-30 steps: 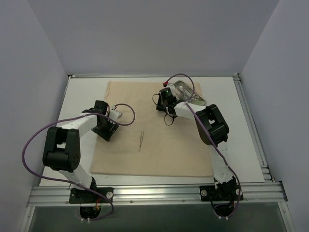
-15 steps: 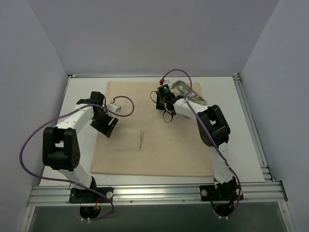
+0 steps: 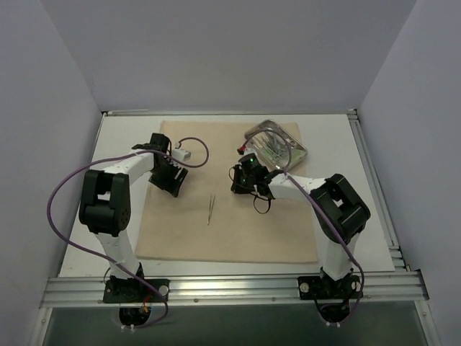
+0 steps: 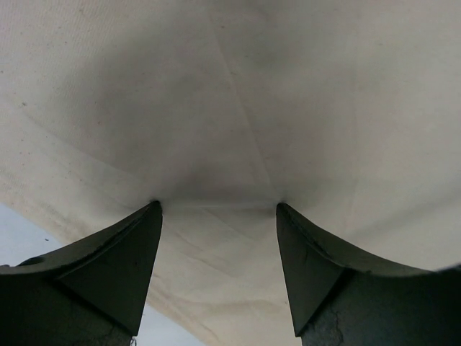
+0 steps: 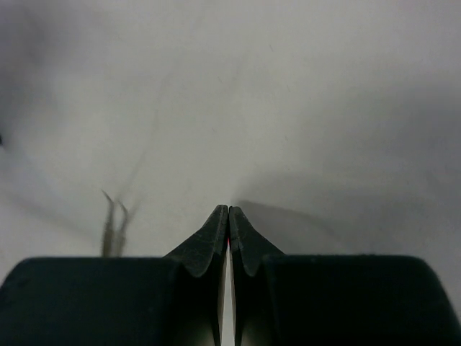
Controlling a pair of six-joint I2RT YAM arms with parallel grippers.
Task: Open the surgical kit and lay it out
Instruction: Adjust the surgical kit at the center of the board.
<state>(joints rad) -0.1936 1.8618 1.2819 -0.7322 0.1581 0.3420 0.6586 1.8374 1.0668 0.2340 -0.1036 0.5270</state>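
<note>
From above, the cloth wrap [image 3: 238,231] lies opened out flat on the table [image 3: 297,219], its left edge well in from the table's left side and a bare strip of about the same width on the right. The steel tray [image 3: 302,151] sits at the cloth's far right corner, with shiny pieces in it that I can't tell apart. That looks like a sensible place for it, out of the way with the middle free for laying things out. The tweezers [image 3: 210,209] lie alone near the cloth's centre, well apart from the tray. The left gripper [image 3: 173,180] is low over the far left part of the cloth, and the right gripper [image 3: 240,180] is down between the tweezers and the tray. The near half of the cloth is open, so I'd judge there is plenty of room to set out more pieces.

In the left wrist view, the left gripper [image 4: 216,205] has its fingers spread wide with nothing between them, the tips right at the cloth where creases run across. A sliver of pale table shows at the lower left, so the cloth's edge is close. My guess is it is there to smooth or pin the fabric.

In the right wrist view, the right gripper [image 5: 228,213] has its fingers pressed together on nothing I can see, pointing down at plain cloth. The tweezers [image 5: 112,223] show blurred just to the left, near but not touching.
</note>
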